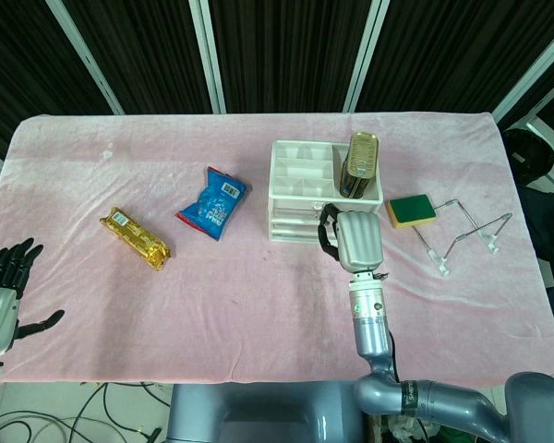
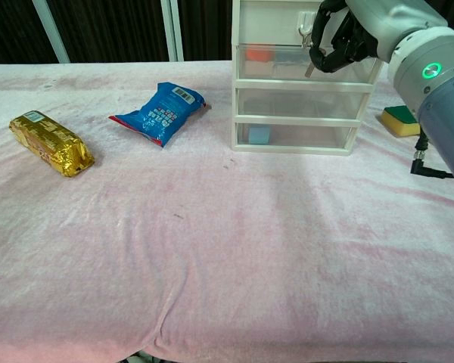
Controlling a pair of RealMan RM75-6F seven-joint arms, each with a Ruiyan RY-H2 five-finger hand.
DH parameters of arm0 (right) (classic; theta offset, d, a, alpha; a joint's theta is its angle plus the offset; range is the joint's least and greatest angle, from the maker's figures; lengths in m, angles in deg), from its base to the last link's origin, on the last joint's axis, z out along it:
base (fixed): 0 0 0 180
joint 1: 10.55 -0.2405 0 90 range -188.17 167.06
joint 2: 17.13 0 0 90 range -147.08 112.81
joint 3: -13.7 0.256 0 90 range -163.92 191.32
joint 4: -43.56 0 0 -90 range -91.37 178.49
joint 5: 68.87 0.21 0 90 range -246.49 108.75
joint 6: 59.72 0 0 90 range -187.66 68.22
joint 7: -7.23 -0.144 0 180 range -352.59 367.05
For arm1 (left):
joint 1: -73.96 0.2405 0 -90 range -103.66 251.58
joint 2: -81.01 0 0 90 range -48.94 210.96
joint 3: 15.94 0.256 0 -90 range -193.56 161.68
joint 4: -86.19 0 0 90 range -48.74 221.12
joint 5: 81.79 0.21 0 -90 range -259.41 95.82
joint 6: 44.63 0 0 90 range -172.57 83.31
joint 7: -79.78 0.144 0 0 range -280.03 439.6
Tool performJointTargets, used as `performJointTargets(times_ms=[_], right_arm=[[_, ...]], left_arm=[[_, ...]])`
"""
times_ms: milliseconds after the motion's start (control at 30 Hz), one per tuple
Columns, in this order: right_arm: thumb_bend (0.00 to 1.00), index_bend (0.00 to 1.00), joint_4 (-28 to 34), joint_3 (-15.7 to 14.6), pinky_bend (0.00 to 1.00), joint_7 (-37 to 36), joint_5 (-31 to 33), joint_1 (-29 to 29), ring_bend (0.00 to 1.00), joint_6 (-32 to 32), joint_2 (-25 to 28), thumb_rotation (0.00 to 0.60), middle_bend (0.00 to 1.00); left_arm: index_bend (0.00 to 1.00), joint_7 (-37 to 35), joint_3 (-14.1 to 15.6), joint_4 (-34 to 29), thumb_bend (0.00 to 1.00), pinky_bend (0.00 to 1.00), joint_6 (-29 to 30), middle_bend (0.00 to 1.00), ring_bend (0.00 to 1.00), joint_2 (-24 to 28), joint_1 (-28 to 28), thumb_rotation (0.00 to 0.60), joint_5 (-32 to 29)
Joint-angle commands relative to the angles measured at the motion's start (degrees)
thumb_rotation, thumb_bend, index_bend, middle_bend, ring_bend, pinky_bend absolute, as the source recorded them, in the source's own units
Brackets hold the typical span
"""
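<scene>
The right hand (image 2: 340,34) curls its fingers around a small metal thing by the hook on the white panel above the drawers of the white drawer unit (image 1: 300,198), gripping it. The top drawer sits uppermost of three, its clear front showing something orange inside. It looks like light, stiff, smooth plastic that should slide easily; the metal thing is small, so a pinch at its middle seems the surest hold. A tall can (image 1: 358,164) stands on top of the unit and might tip if the unit is jerked. Left of the unit lie a blue snack bag (image 1: 213,202) and a gold packet (image 1: 137,238); their print is too small to read. The left hand (image 1: 5,286), far left of the unit, is spread and holds nothing.
</scene>
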Motion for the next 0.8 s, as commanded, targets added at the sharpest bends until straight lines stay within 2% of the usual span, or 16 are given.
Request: performJointTargets(times_ms=[33, 800], right_arm=[[0.45, 0.63, 0.02, 0.03, 0.95, 0.0, -0.02, -0.06, 1.0, -0.06, 0.01, 0.6, 0.97], [0.45, 0.63, 0.0, -0.14, 0.95, 0.69, 0.25, -0.35, 1.0, -0.27, 0.19, 0.6, 0.97]], left_arm=[[0.0, 0.02, 0.02, 0.0, 0.0, 0.0, -0.03, 0.0, 0.0, 0.01, 0.0, 0.6, -0.01], [0.0, 0.1, 0.12, -0.28, 0.0, 0.0, -0.33, 0.0, 0.0, 0.09, 0.02, 0.6, -0.22]])
